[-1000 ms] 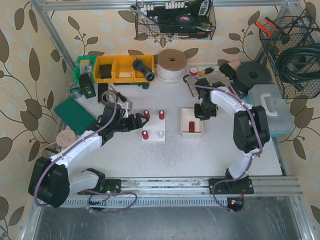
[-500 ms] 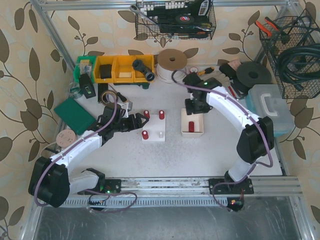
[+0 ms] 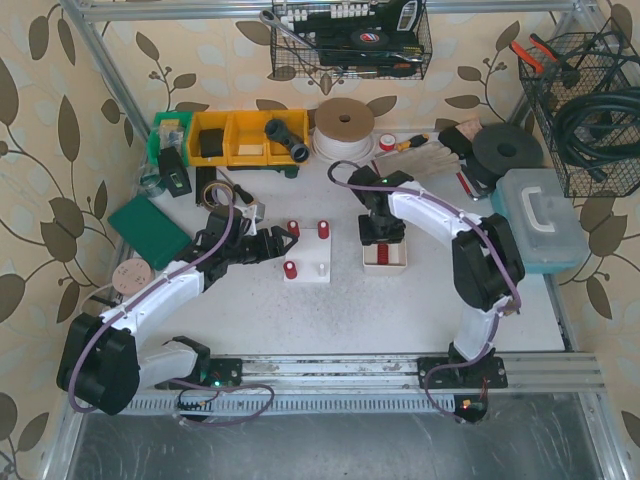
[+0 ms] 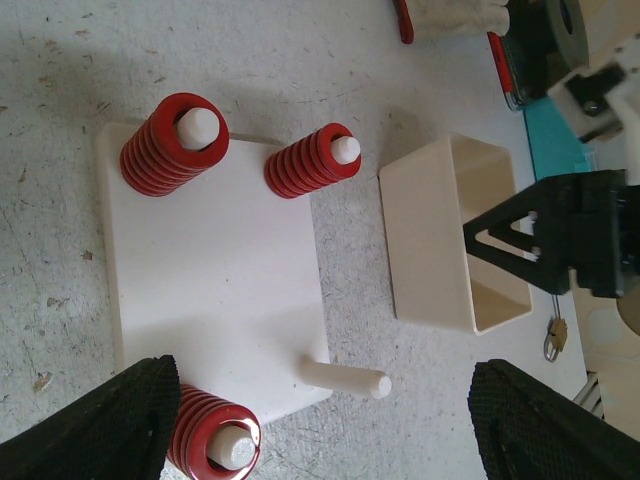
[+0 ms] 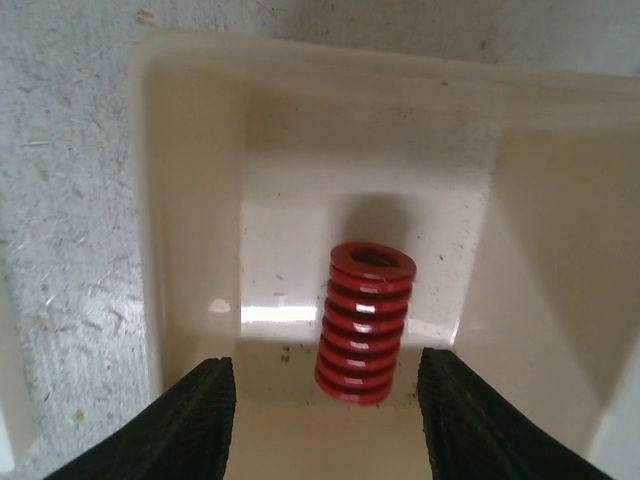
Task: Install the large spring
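A red large spring stands upright in a cream tray, seen from the right wrist. My right gripper is open, its fingers above the spring and not touching it. In the top view the right gripper hangs over the tray. A white peg plate holds three red springs on pegs, and one bare peg stands at its near right corner. My left gripper is open and empty just left of the plate, and also shows in the top view.
Yellow bins, a cord spool and a green box lie at the back and left. A blue-lidded case and black discs are on the right. Wire baskets hang on the walls.
My right arm has swung left from behind the tray's right side to sit over the tray, fingers above the spring. The left arm has not moved.
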`<state>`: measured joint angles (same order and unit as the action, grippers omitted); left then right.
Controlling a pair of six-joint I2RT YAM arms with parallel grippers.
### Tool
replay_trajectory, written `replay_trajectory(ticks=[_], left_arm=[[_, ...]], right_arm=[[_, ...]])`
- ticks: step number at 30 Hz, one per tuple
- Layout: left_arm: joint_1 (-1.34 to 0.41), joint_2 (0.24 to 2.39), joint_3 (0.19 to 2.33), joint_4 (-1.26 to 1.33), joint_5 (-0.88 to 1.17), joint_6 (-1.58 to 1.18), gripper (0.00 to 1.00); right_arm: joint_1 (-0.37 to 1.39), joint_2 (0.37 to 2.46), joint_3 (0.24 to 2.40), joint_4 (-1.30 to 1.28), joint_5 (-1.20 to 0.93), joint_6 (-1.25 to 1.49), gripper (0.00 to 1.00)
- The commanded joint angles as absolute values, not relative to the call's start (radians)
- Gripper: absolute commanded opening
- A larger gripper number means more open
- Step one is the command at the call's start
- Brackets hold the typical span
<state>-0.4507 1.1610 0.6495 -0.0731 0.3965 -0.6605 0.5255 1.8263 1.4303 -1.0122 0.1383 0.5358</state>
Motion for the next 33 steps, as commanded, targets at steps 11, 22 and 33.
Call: replay_trajectory(ticks=[11,22,33], left_arm=[[-0.442,1.171,0.675,-0.06,0.407,-0.661,0.82],[-0.442,1.172,0.678,-0.067,0.402,-0.662,0.82],[-0.442,1.17,0.678,-0.073,0.396,-0.663,0.82]], right_arm=[[0.516,1.906,1.355,-0.902,0.18,0.611,0.52],[0.463,1.923,1.287,-0.827,0.134,0.619,0.51],[0.458,1.98,1.312,-0.83,0.144,0.621,0.33]])
